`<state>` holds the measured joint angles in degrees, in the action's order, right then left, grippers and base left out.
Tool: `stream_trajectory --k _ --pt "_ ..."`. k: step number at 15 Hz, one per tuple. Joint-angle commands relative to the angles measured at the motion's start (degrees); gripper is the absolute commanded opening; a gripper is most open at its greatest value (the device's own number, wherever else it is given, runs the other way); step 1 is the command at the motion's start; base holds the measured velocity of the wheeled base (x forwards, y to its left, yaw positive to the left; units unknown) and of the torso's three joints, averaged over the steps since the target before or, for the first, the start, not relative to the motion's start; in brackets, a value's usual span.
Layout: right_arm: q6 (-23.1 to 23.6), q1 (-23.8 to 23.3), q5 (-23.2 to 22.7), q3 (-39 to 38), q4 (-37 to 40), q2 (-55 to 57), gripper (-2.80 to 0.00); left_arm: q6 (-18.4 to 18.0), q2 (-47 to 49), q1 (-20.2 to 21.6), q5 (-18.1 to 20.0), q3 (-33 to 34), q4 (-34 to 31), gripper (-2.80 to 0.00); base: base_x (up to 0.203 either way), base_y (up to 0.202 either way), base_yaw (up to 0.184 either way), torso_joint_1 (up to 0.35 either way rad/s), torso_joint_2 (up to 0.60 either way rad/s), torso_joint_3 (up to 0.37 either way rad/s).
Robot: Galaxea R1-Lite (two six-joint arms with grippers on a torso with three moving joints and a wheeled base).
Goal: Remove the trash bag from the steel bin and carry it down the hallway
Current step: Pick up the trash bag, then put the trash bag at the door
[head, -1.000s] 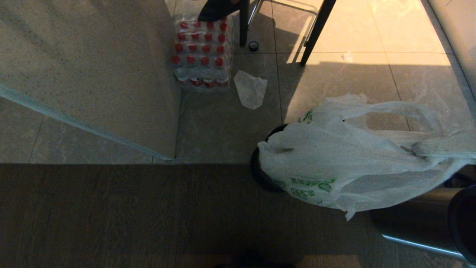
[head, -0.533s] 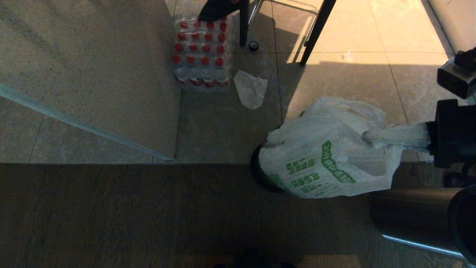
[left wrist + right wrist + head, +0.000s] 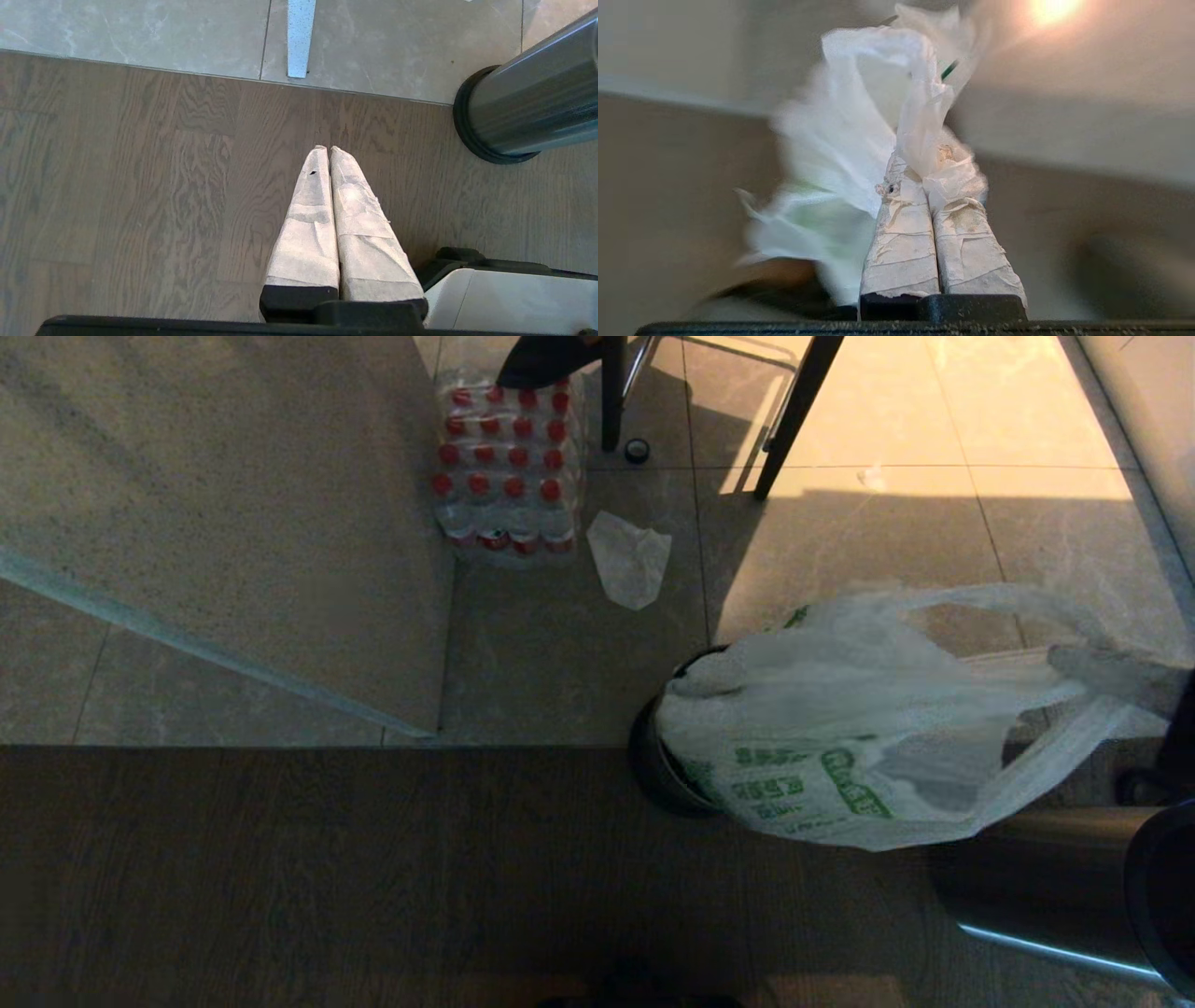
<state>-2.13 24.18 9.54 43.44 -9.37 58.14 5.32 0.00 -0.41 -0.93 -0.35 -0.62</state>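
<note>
Overhead, wrinkled white trash bag (image 3: 840,737) with green print stretches sideways.

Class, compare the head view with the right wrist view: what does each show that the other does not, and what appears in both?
Only the head view shows the steel bin, the pack of red-capped bottles and the small wrapper on the tiles. Only the right wrist view shows the right gripper up close, its taped fingers shut on bunched plastic. Both show the trash bag and the wooden floor.
</note>
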Motion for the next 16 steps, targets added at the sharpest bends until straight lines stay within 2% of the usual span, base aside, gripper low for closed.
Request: stream_trajectory --k 1,2,6,11,16 --pt "8.3 2.1 11.5 -5.4 -7.3 -7.2 -2.80 0.0 0.0 0.0 0.0 0.0 0.0 -2.80 0.000 0.000 0.000 0.000 0.00 0.000" --pt "11.0 3.0 13.5 -6.8 -9.1 -8.6 -2.80 0.0 0.0 0.0 -0.1 0.0 0.0 -2.80 0.000 0.000 0.000 0.000 0.00 0.000" --pt "19.8 3.9 15.0 -9.2 -9.8 -14.8 -2.80 0.0 0.0 0.0 0.0 0.0 0.0 -2.80 0.000 0.000 0.000 0.000 0.00 0.000" --pt "22.4 3.9 14.5 -4.3 -9.2 -16.5 -2.80 0.0 0.0 0.0 0.0 0.0 0.0 -2.80 0.000 0.000 0.000 0.000 0.00 0.000" --pt "22.3 3.9 14.7 1.1 1.3 -22.6 -2.80 0.0 0.0 0.0 0.0 0.0 0.0 -2.80 0.000 0.000 0.000 0.000 0.00 0.000"
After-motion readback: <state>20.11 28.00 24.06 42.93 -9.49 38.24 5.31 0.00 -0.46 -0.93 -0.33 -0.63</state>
